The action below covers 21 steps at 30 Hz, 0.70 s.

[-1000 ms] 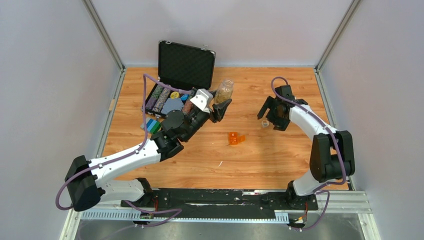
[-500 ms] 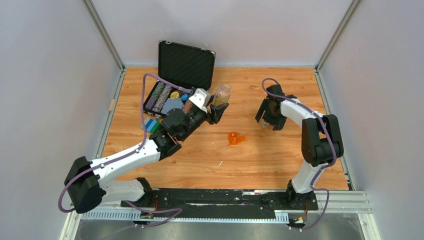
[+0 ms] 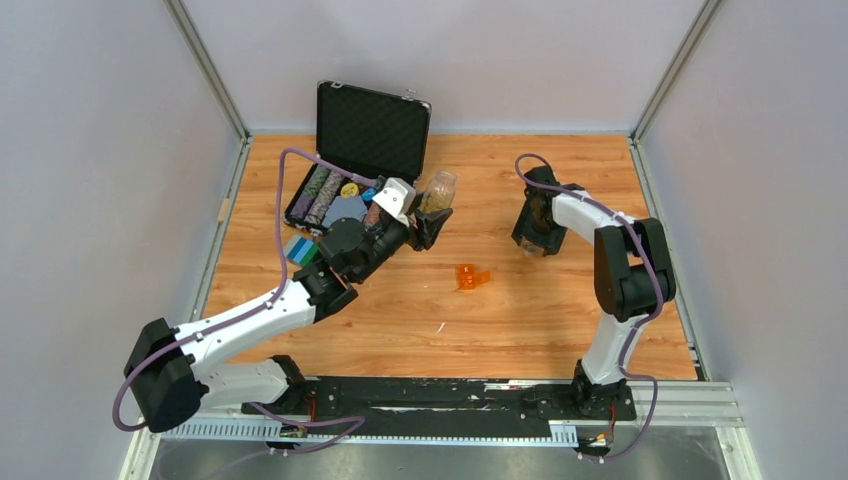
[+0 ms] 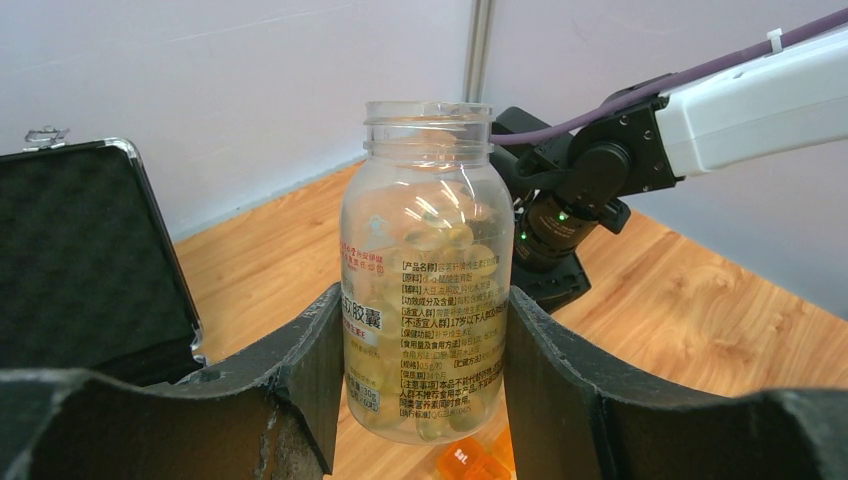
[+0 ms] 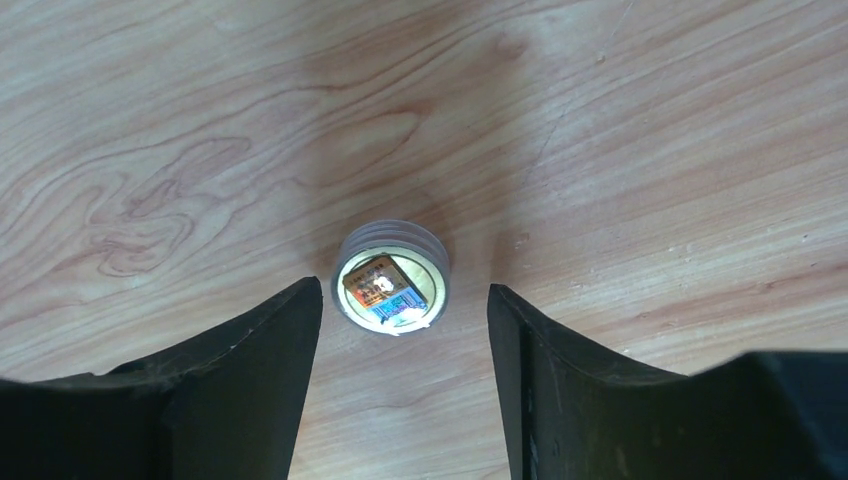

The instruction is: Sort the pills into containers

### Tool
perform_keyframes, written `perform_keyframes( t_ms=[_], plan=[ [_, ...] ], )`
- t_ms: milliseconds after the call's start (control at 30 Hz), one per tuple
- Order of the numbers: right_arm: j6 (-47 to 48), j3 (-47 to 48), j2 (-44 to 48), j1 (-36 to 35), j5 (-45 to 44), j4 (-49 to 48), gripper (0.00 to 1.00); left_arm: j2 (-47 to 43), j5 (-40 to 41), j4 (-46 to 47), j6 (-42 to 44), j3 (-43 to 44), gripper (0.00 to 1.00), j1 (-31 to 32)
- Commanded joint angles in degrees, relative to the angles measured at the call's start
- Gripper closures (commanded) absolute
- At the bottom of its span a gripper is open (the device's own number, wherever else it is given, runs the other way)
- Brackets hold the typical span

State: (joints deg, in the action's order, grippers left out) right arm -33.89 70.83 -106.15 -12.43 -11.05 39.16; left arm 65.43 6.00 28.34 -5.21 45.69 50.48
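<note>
Walling in a wood-grain bench with pale grey on three sides, metal posts running up the back corners. Gripping a clear pill bottle with the left gripper, behind and to the left of the orange containers, both fingers clamping its lower half in the left wrist view. Holding it upright, long axis standing vertical, uncapped mouth pointing straight up, yellowish capsules filling much of it.

Resting the containers themselves on the bench as tiny joined cubes, long axis running roughly left to right in the top view; being too small there for telling lids open from shut.

Hanging the right gripper to the right of and behind the containers, fingers spread wide, straddling a small round clear cap lying flat on the wood and touching neither side of it.

Showing bare wood all round the containers: toward the near edge, toward the right wall, and between them and both grippers. Crowding only the corner far behind and to the left of the containers, with an open black case raising its lid near the back wall, striped chip rows lying inside, and small blue and green items sitting just in front of it.
</note>
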Motion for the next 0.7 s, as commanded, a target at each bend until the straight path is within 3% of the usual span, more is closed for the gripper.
perform_keyframes(
  t_ms=[0, 267, 667],
  plan=[
    [0.71, 2.04, -0.98, -0.57, -1.12, 1.30, 0.41, -1.85, -0.59, 1.66, -0.59, -0.16, 1.00, -0.34],
    [0.84, 2.23, -0.03, -0.62, -0.35, 1.89, 0.58, -1.64, -1.42, 1.58, -0.30, -0.30, 1.00, -0.43],
    [7.25, 2.27, 8.50, -0.61, 7.81, 1.50, 0.60, -0.28, -5.34, 1.64, 1.09, -0.88, 1.00, -2.65]
  ],
)
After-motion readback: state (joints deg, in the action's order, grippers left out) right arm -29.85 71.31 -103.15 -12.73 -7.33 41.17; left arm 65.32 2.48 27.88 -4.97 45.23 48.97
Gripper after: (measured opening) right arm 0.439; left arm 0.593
